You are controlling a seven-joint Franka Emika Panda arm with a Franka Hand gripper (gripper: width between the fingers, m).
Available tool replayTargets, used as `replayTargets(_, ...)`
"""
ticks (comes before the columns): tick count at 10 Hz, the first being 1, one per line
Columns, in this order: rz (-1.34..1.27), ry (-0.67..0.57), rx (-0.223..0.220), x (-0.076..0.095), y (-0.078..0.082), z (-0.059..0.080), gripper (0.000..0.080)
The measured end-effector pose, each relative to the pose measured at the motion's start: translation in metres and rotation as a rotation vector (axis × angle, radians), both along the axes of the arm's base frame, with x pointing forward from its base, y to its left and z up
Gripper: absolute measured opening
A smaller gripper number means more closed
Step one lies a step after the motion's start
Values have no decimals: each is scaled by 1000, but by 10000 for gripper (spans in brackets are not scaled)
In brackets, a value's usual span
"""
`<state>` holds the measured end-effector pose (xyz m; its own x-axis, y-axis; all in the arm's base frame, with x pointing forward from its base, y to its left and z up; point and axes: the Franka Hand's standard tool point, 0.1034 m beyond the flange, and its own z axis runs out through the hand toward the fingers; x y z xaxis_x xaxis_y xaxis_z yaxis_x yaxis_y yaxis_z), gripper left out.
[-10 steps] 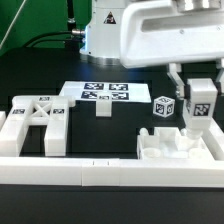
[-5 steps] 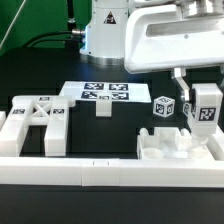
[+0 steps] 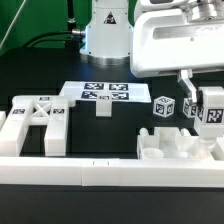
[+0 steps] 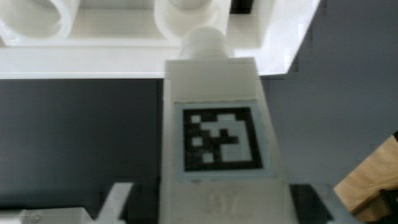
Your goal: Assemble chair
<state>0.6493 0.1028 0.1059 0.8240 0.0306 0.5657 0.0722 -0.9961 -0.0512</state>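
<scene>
My gripper [image 3: 204, 106] is shut on a blocky white chair leg [image 3: 212, 112] with a square marker tag, and holds it just above the table at the exterior view's right. In the wrist view the leg [image 4: 221, 110] runs out from between the two fingers [image 4: 135, 203] toward a white part with rounded recesses [image 4: 125, 35]. That part is the chair's seat piece [image 3: 168, 148], which lies below and in front of the held leg. The X-braced panel [image 3: 35, 118] lies at the exterior view's left.
The marker board [image 3: 100, 92] lies flat at the middle back, with a small white block [image 3: 102, 107] at its front edge. A tagged white cube-like part [image 3: 163, 107] stands left of the gripper. A long low white rail [image 3: 100, 172] runs along the front.
The gripper has carried the leg toward the exterior view's right and slightly lower. The other parts have not moved.
</scene>
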Motion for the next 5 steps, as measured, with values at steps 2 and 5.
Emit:
replayTargets(2, 12, 3, -10, -1, -2, -4, 287)
replayTargets(5, 31, 17, -29, -5, -5, -18, 287)
